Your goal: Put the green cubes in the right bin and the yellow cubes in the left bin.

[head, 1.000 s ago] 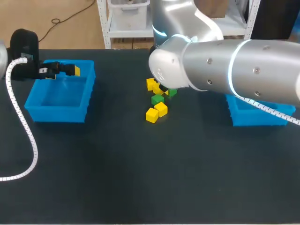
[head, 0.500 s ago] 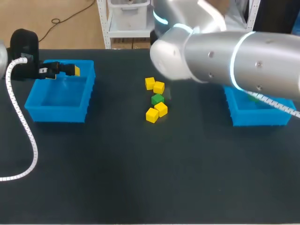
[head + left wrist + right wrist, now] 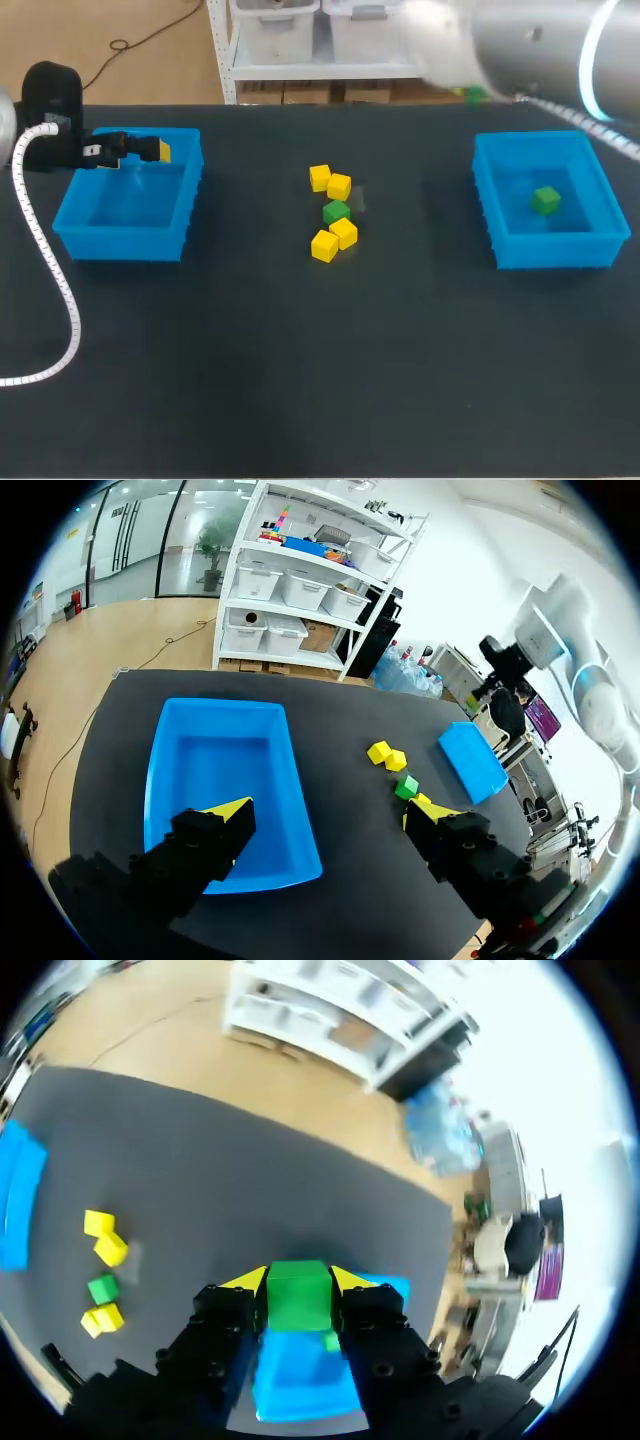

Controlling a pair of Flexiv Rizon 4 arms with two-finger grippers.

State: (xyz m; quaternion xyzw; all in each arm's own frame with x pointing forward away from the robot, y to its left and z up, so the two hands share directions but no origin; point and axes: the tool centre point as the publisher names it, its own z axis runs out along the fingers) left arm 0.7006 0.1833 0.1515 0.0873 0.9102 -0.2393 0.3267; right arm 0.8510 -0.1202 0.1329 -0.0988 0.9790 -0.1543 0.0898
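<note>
As it was clamped from two sides between the yellow-tipped fingers of the right gripper [image 3: 298,1280], the held green cube [image 3: 298,1300] hung in the air, and the right wrist view showed the right bin [image 3: 540,252] beneath it

- Binned green cube [image 3: 545,199]: lay loose on the floor of the right bin, apart from its walls
- Loose green cube [image 3: 336,211]: sat on the table near the middle, between the two yellow pairs
- Far yellow pair [image 3: 329,183]: two cubes touching, just beyond the loose green cube
- Near yellow pair [image 3: 334,239]: two cubes touching, just on the near side of it
- Left bin [image 3: 125,243]: stood at the table's left, well apart from the cluster
- Left gripper [image 3: 328,815]: fingers stood wide apart with nothing between them, above the left bin's far rim

Step in hand, as judged: delivery of a green cube to the right bin. The next move called for the right gripper to sit squarely over the bin's opening and low enough that the cube would not bounce out, and then for its fingers to part. One green cube and four yellow ones were left on the table to sort
</note>
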